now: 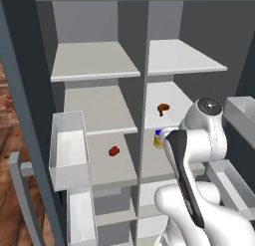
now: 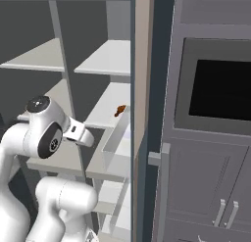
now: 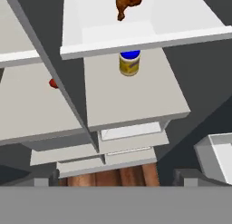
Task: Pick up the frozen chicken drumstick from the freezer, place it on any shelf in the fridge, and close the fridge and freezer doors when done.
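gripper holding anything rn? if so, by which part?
Nothing is held. The drumstick lies on the second shelf of the right column, apart from the gripper; the fingertips have nothing between them.

Both base views and the hand view face the shelf (image 1: 167,110).

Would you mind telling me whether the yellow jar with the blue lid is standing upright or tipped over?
Upright: the yellow jar stands on its base on the shelf below the drumstick, blue lid on top.
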